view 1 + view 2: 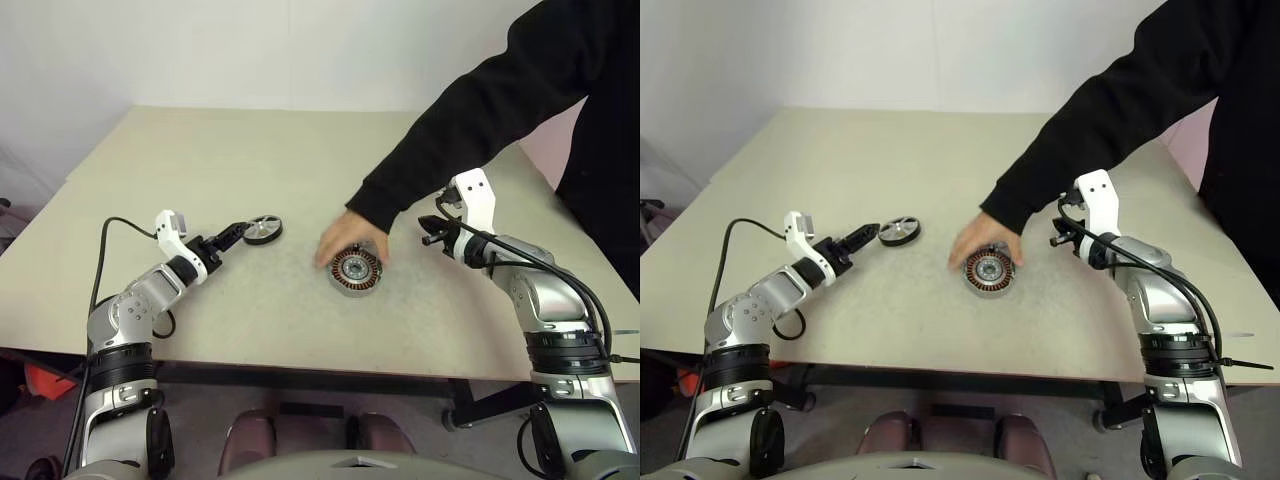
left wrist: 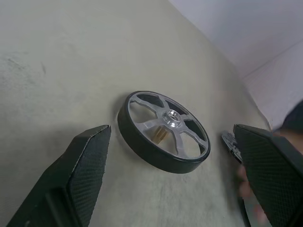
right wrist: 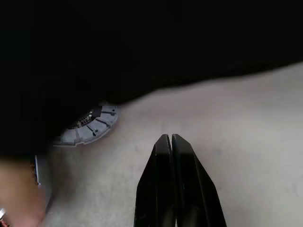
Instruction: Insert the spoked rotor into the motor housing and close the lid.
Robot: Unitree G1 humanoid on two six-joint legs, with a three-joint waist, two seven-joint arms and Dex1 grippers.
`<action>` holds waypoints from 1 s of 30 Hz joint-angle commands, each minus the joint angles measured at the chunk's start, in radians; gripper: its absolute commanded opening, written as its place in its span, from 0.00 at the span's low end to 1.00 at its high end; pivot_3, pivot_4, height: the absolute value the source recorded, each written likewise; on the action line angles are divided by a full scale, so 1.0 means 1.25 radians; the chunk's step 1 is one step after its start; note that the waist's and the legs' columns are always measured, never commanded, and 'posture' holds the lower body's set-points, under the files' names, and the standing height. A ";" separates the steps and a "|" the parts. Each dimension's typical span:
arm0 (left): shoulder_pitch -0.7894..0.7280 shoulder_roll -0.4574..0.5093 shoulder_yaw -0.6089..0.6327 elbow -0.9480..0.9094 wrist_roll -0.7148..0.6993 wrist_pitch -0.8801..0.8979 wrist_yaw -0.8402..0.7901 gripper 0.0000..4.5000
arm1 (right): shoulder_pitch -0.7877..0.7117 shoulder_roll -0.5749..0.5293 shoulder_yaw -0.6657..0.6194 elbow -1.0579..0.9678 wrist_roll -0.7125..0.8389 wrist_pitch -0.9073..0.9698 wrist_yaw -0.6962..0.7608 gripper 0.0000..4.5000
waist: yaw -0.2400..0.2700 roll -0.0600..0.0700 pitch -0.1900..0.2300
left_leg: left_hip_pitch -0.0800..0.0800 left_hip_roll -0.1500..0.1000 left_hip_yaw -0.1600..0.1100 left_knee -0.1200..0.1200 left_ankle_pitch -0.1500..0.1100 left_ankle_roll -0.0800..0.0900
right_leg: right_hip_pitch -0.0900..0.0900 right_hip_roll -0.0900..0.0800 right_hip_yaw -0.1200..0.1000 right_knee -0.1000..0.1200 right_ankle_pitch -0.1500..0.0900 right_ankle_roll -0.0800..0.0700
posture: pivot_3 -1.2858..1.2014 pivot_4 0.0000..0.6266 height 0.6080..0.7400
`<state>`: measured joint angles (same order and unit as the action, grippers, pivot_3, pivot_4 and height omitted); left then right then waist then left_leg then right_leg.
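Note:
The motor housing (image 1: 356,271), a silver cup with copper windings, sits mid-table with a person's hand (image 1: 342,243) resting on its far side. The lid, grey with a notched rim, lies flat beside it, partly hidden under the person's black sleeve. A black-rimmed disc with silver spokes, the spoked rotor, lies flat to the left. My left gripper (image 1: 232,237) is open just left of the spoked rotor, and its fingers (image 2: 85,165) flank it from a short distance. My right gripper (image 1: 431,236) is shut and empty, right of the housing.
The person's arm (image 1: 470,120) reaches over the table from the back right, passing close above my right gripper. A black cable (image 1: 105,250) loops beside my left arm. The table's front edge (image 1: 300,358) runs just below both arms.

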<state>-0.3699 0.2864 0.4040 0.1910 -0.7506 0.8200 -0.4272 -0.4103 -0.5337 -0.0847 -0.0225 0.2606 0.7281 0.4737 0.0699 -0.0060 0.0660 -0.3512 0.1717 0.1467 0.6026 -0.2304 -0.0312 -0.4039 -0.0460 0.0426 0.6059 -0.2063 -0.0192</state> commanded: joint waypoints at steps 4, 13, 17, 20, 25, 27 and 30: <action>-0.019 -0.015 -0.014 -0.004 -0.004 -0.003 0.000 0.98 | -0.012 -0.012 -0.024 -0.019 -0.003 -0.007 -0.006 0.01 | 0.000 0.000 0.000 | 0.000 0.000 0.000 0.000 0.000 0.000 | 0.000 0.000 0.000 0.000 0.000 0.000 | 0.52 0.00 1.00; -0.034 -0.006 -0.031 0.006 0.005 -0.011 -0.014 0.98 | 0.005 -0.022 -0.021 -0.014 -0.009 0.001 -0.004 0.01 | 0.001 0.000 0.000 | 0.000 0.000 0.000 0.000 0.000 0.000 | 0.000 0.000 0.000 0.000 0.000 0.000 | 0.52 0.00 1.00; -0.038 -0.001 -0.042 0.008 0.011 -0.017 -0.026 0.98 | 0.013 -0.019 -0.012 -0.020 -0.007 0.005 0.000 0.01 | 0.000 0.000 0.000 | 0.000 0.000 0.000 0.000 0.000 0.000 | 0.000 0.000 0.000 0.000 0.000 0.000 | 0.52 0.00 1.00; -0.039 0.000 -0.046 0.008 0.014 -0.021 -0.031 0.98 | 0.018 -0.015 -0.005 -0.018 -0.011 0.004 0.000 0.01 | 0.000 0.000 0.000 | 0.000 0.000 0.000 0.000 0.000 0.000 | 0.000 0.000 0.000 0.000 0.000 0.000 | 0.52 0.00 1.00; -0.032 0.011 -0.064 -0.013 0.034 -0.063 -0.070 0.98 | 0.021 -0.016 -0.006 -0.018 -0.011 0.008 0.000 0.01 | 0.000 0.000 0.000 | 0.000 0.000 0.000 0.000 0.000 0.000 | 0.000 0.000 0.000 0.000 0.000 0.000 | 0.52 0.00 1.00; -0.032 0.018 -0.074 -0.028 0.044 -0.089 -0.093 0.98 | 0.020 -0.018 -0.006 -0.021 -0.011 0.010 0.004 0.01 | 0.001 0.000 0.000 | 0.000 0.000 0.000 0.000 0.000 0.000 | 0.000 0.000 0.000 0.000 0.000 0.000 | 0.52 0.00 1.00; -0.040 0.033 -0.094 -0.048 0.058 -0.121 -0.125 0.98 | 0.018 -0.025 -0.002 -0.032 -0.010 0.010 0.016 0.01 | 0.001 0.000 0.000 | 0.000 0.000 0.000 0.000 0.000 0.000 | 0.000 0.000 0.000 0.000 0.000 0.000 | 0.52 0.00 1.00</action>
<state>-0.3930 0.3120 0.2966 0.1815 -0.6861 0.7037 -0.5542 -0.3766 -0.5478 -0.0828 -0.0226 0.2481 0.7476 0.4853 0.0706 -0.0061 0.0661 -0.3512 0.1720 0.1466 0.6025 -0.2302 -0.0308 -0.4039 -0.0460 0.0424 0.6058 -0.2063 -0.0191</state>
